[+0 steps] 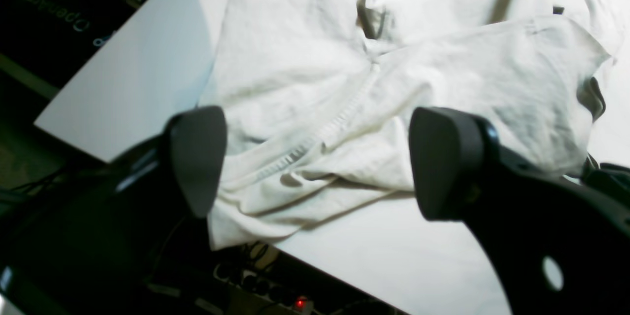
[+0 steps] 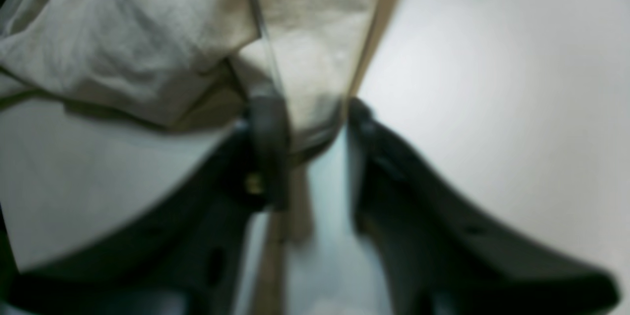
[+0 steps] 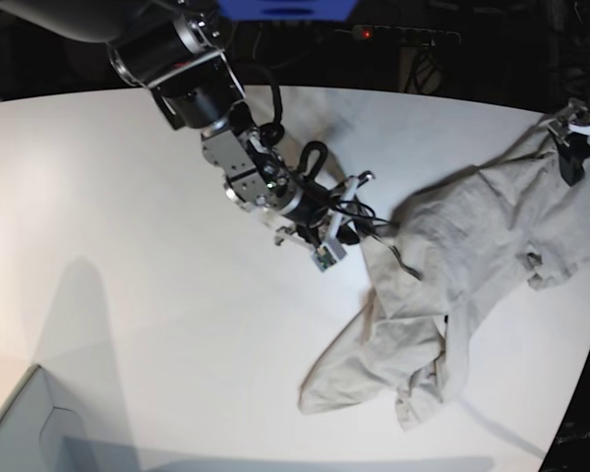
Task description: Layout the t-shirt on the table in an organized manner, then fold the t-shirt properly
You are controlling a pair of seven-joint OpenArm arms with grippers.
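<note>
The light grey-beige t-shirt (image 3: 472, 246) lies crumpled on the right side of the white table (image 3: 128, 246), one part trailing toward the front edge. My right gripper (image 3: 359, 231) is at the shirt's left edge. In the right wrist view its fingers (image 2: 268, 123) are closing on a strip of the t-shirt (image 2: 315, 59). My left gripper (image 3: 573, 147) hovers over the shirt's far right corner. In the left wrist view the left gripper (image 1: 320, 157) is open above the wrinkled t-shirt (image 1: 305, 74), nothing between its fingers. A bit of cloth hangs over the table (image 1: 418, 256) edge.
A pale box corner (image 3: 20, 428) sits at the front left. Beyond the table's far edge a power strip (image 3: 403, 34) with a red light lies among cables. In the left wrist view a dark panel (image 1: 64, 5) with lettering stands past the table edge.
</note>
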